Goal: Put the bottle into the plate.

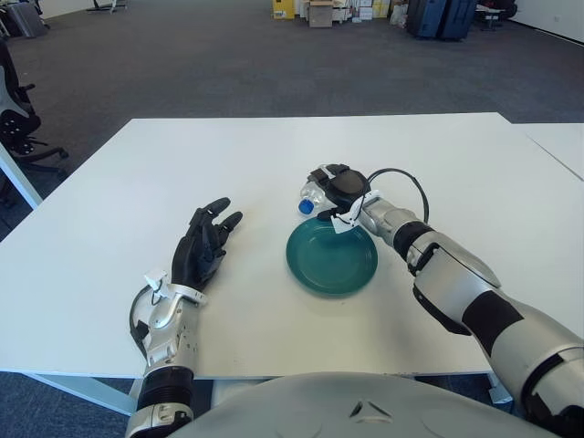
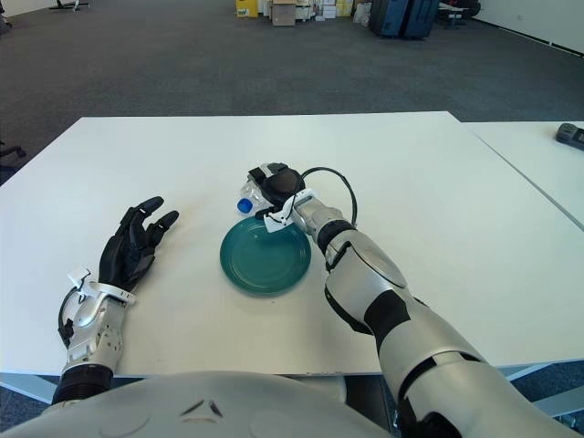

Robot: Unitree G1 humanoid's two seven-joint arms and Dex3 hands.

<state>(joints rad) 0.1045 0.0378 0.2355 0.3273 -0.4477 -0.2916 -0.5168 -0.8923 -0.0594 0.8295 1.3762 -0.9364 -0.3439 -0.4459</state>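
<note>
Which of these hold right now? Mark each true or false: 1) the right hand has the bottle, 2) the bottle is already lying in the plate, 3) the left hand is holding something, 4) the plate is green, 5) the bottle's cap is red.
1) False. The right hand has its fingers still open around the bottle.
2) False. The bottle is on the table by the far rim of the plate, not lying in it; the plate's inside is bare.
3) False. The left hand shows to the left of the plate with fingers spread, holding nothing.
4) True. The plate is dark green, on the white table.
5) False. The cap, pointing to the robot's left, is blue.
</note>
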